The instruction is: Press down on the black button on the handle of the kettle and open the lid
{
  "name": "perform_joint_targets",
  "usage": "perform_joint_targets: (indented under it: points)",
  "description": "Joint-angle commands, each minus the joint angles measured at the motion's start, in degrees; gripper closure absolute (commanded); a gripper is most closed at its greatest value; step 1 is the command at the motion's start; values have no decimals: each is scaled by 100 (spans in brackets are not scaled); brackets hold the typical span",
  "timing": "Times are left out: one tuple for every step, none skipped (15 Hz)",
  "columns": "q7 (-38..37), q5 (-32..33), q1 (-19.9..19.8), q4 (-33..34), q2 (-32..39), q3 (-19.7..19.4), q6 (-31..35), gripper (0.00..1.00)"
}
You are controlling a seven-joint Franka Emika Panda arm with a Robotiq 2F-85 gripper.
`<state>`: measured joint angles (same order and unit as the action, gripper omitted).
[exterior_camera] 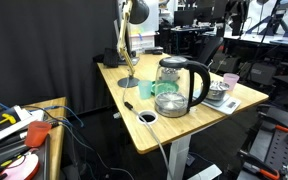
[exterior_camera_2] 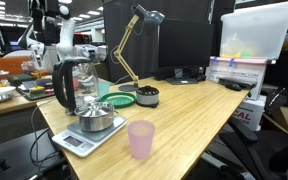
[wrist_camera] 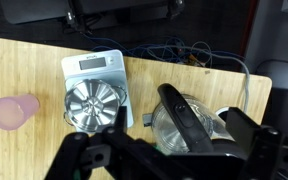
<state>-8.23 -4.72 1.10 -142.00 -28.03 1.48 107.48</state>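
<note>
Wrist view, looking down: pincer [wrist_camera: 172, 150] at the near edge of the picture, jaws spread wide, gripping nothing. Directly beneath, a touch to the right of its middle, the kettle [wrist_camera: 189, 125], upright on the tabletop [wrist_camera: 24, 60]. Across the kettle's top, the handle [wrist_camera: 174, 102], a thick black bar slanting from far left to near right, so lying at an angle to the line between the jaws rather than square to it. No telling the black button apart from the handle at this size; by judgement, at the handle's upper end, next to the lid [wrist_camera: 210, 120]. Lid apparently down, its silvery rim partly hidden behind the pincer.

Calls for a straight descent with one fingertip over that handle end, probably with the jaws drawn together first for a firmer push.

Just left of the kettle: a scale [wrist_camera: 96, 65] carrying a metal pot [wrist_camera: 92, 105]. Further left, well apart, a pink cup [wrist_camera: 12, 110].

In both exterior views, kettle on a pale wooden tabletop, with a green plate [exterior_camera: 149, 88] just beside it and a desk lamp [exterior_camera: 129, 35] toward the far edge. Open room above the kettle; tighter on the scale side. Around it, a busy workshop; in an exterior view, a clear storage bin [exterior_camera_2: 254, 30] at the far right.
</note>
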Motion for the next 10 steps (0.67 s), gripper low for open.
perform_joint_targets:
  points:
    - [16, 38, -40, -1, 44, 31, 16, 0]
    - [16, 73, -44, -2, 84, 31, 41, 0]
    - [15, 82, -45, -2, 107, 31, 52, 0]
    - [15, 84, -44, -2, 117, 31, 54, 0]
    - [15, 85, -44, -1, 117, 31, 55, 0]
    - [15, 85, -44, -1, 117, 31, 55, 0]
    - [15, 85, -44, -1, 117, 31, 56, 0]
    - [15, 85, -44, -1, 117, 31, 56, 0]
    - [15, 85, -44, -1, 117, 31, 56, 0]
    - [15, 85, -44, -1, 117, 31, 56, 0]
